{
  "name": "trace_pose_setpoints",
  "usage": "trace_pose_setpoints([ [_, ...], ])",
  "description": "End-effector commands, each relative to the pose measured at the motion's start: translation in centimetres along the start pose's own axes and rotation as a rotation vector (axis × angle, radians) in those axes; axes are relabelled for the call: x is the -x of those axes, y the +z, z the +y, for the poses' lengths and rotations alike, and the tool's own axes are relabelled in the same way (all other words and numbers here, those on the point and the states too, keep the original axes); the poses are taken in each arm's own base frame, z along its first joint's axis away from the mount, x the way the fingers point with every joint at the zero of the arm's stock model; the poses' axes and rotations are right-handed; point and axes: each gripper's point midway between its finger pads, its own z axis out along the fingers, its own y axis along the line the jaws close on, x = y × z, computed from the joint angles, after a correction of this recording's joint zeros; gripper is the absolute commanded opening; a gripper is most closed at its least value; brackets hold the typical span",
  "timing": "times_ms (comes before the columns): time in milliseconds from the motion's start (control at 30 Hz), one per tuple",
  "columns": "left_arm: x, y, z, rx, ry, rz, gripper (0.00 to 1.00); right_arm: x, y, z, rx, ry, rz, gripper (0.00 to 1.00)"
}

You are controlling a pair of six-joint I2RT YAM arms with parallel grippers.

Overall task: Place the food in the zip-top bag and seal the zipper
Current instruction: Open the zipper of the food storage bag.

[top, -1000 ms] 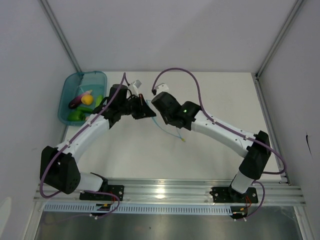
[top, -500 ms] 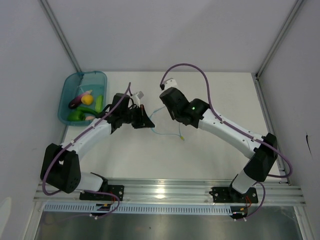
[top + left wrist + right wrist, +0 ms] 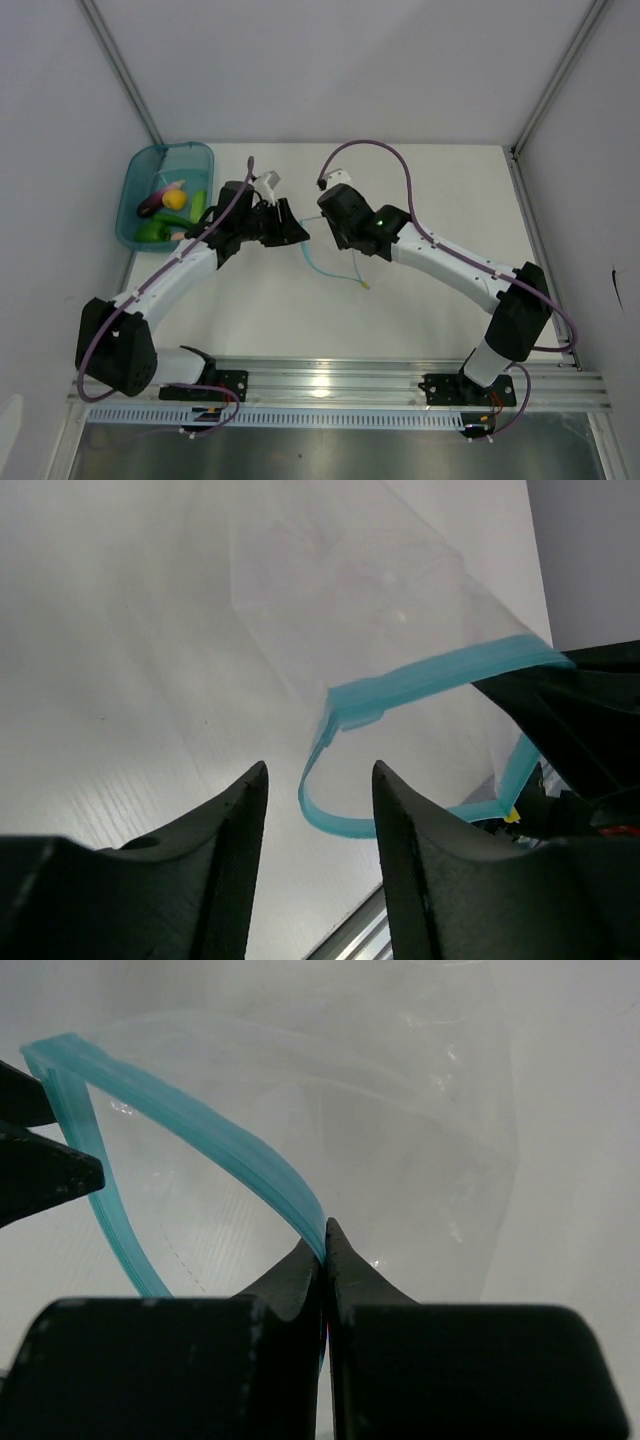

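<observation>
The clear zip-top bag (image 3: pixel 338 262) hangs between my two grippers, its mouth pulled open. Its light blue zipper strip (image 3: pixel 215 1135) runs into my right gripper (image 3: pixel 324 1228), which is shut on it. In the left wrist view my left gripper (image 3: pixel 320 767) is open, and a loop of the strip (image 3: pixel 330 820) lies just beyond its tips, not pinched. From above, the left gripper (image 3: pixel 297 236) sits left of the bag and the right gripper (image 3: pixel 326 238) just above it. The food (image 3: pixel 165 205), with eggplant, yellow fruit and green pieces, lies in the teal tub (image 3: pixel 200 152).
The teal tub stands at the far left corner beside the left wall. A small yellow tab (image 3: pixel 366 284) sits at the bag's near right end. Purple cables arc over both arms. A metal rail (image 3: pixel 330 380) runs along the near edge.
The right gripper lifted away from the table with the rim, then settled slightly lower and left. The left gripper dipped toward the bag, then moved back up a little.
</observation>
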Motion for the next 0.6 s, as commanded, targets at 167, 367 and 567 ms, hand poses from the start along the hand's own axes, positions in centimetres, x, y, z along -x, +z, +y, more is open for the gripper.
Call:
trace_pose_setpoints([
  [167, 5.0, -5.7, -0.4, 0.096, 0.104, -0.391, 0.59, 2.0, -0.1, 1.7, 0.125, 0.125, -0.059, 0.00],
  [367, 8.1, -10.5, 1.3, 0.178, 0.082, -0.642, 0.99, 1.1, 0.9, 3.5, 0.196, 0.132, -0.029, 0.00],
  [567, 9.8, -11.8, 6.7, 0.373, -0.048, -0.642, 1.00, 0.7, 2.0, 3.2, 0.208, 0.123, -0.022, 0.00],
])
